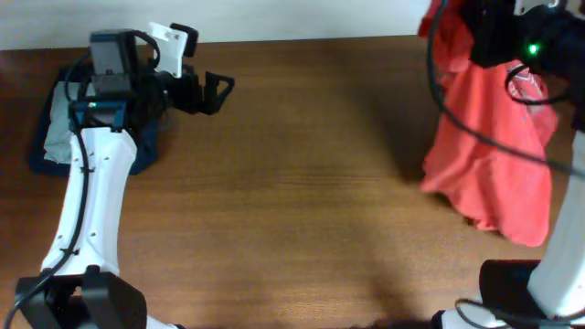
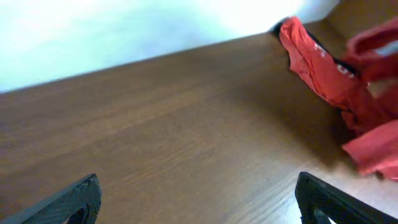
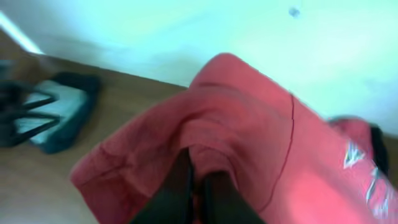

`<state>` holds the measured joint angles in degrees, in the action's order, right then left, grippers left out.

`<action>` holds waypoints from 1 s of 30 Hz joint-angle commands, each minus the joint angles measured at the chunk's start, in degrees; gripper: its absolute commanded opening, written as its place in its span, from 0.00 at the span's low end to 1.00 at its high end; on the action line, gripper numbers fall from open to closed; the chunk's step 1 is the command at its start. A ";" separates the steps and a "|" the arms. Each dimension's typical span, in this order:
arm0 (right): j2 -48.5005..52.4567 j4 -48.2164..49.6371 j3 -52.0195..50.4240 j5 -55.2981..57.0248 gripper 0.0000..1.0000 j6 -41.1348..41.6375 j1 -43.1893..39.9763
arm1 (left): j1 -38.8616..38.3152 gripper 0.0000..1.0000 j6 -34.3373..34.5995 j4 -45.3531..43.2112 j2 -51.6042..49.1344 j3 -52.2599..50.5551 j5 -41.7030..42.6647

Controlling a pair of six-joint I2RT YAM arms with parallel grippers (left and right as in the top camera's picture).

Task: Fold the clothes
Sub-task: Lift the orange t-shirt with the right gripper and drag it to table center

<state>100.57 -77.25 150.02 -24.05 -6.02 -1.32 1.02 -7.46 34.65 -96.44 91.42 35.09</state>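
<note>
A red-orange T-shirt [image 1: 489, 160] with white lettering hangs at the right of the table, held up off the wood by my right gripper [image 3: 198, 171], which is shut on a fold of its cloth [image 3: 249, 124]. The shirt also shows at the right edge of the left wrist view [image 2: 339, 74]. A folded stack of dark navy and pale grey-blue clothes [image 1: 55, 137] lies at the far left, partly under my left arm. My left gripper [image 1: 212, 93] is open and empty above bare wood, to the right of that stack; its fingertips show in the left wrist view [image 2: 199, 202].
The brown wooden table [image 1: 292, 201] runs to a white wall at the back. The folded stack also appears at the left of the right wrist view [image 3: 59, 118]. Black cables loop around the right arm above the shirt.
</note>
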 commanded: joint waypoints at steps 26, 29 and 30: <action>-3.72 7.19 10.16 -10.19 0.04 6.03 32.46 | 9.18 0.99 3.06 1.79 1.11 6.29 10.16; -3.37 2.36 9.55 -6.62 0.04 3.26 33.77 | 10.14 0.99 3.10 1.09 1.14 6.32 10.16; -3.08 0.02 9.01 -3.30 0.04 3.02 33.90 | 10.78 0.99 3.13 0.79 1.22 6.32 10.19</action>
<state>97.76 -74.04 159.15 -32.23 -0.56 31.51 10.07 -4.86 36.18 -96.44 96.55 43.62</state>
